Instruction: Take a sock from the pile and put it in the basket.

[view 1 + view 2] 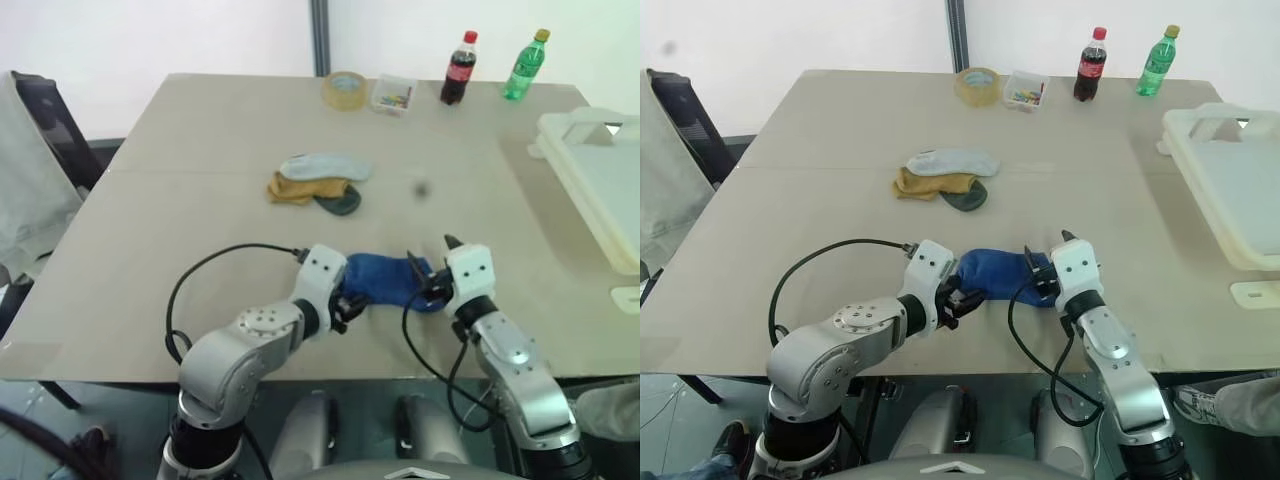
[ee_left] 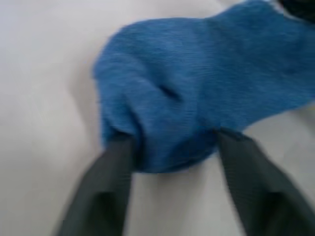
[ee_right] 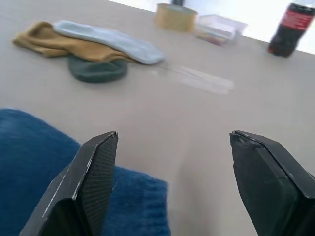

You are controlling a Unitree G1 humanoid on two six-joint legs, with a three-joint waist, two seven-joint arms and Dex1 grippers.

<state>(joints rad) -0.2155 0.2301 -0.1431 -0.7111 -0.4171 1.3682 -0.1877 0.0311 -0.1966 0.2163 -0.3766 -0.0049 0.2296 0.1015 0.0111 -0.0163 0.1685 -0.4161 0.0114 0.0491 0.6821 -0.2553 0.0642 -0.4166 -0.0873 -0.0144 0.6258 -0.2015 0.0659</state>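
Through our left wrist view, the left gripper [image 2: 170, 142] straddles one blue sock [image 2: 206, 83], jaws wide, unclamped. Our right gripper [image 3: 172, 172] gapes empty beside it. Ahead lies the pile [image 1: 318, 181] of three socks; far right, one basket [image 1: 600, 180].

Cut off by the right edge of both eye views: large cream-white plastic laundry basket [image 1: 1230, 190], only part of rim and handle visible. Partly covered by mustard yellow sock [image 1: 300, 189]: dark green sock [image 1: 340, 203]. Too small to tell: contents of small clear plastic box [image 1: 392, 95], only coloured specks. Blurred in left wrist view: blue sock [image 2: 197, 98], far end beyond edge.
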